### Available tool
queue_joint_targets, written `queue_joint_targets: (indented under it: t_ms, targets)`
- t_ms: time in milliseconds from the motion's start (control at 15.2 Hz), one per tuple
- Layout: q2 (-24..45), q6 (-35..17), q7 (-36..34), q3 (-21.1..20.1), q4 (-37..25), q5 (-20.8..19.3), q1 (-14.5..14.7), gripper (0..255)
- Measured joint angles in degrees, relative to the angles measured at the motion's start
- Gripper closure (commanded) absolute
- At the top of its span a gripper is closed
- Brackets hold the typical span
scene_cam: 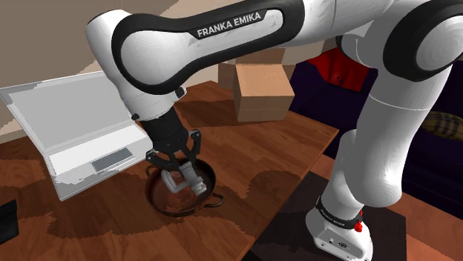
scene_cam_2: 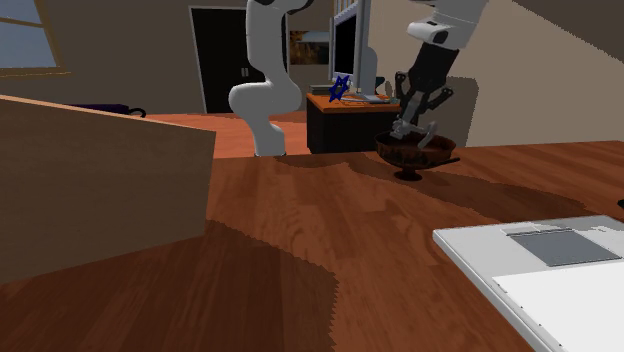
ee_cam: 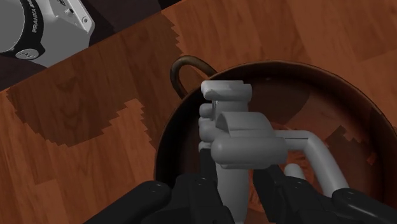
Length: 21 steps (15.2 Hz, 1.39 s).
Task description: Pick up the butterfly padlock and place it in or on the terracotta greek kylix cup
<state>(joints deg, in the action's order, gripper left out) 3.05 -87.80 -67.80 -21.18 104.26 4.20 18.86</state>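
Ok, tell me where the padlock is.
In the shoulder view, the grey padlock is clasped in the gripper, over the dark brown cup, right of the laptop.

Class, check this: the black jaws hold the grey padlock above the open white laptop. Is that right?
No. The jaws hold the grey padlock above the dark brown handled cup, not the open white laptop lying beside it, as the shoulder view shows.

The grey padlock (ee_cam: 245, 137) hides part of the dark cup (ee_cam: 337, 95), whose rim runs off-frame
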Motion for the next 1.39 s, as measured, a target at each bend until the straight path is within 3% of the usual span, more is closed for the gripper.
queue_joint_targets:
  t_ms: [330, 396, 792, 1056, 1386]
  targets:
    - [0.09, -0.34, -0.01, -0.01, 0.24, -0.03, 0.02, 255]
    - [0.09, -0.35, -0.01, -0.01, 0.24, -0.03, 0.02, 0]
    - [0.08, -0.35, -0.01, -0.01, 0.24, -0.03, 0.02, 0]
    - [3.0, 5.49, -0.88, -0.08, -8.42, -0.92, 0.24, 0]
    - [3.08, 7.16, -0.89, -0.05, -10.12, -0.96, 0.2, 0]
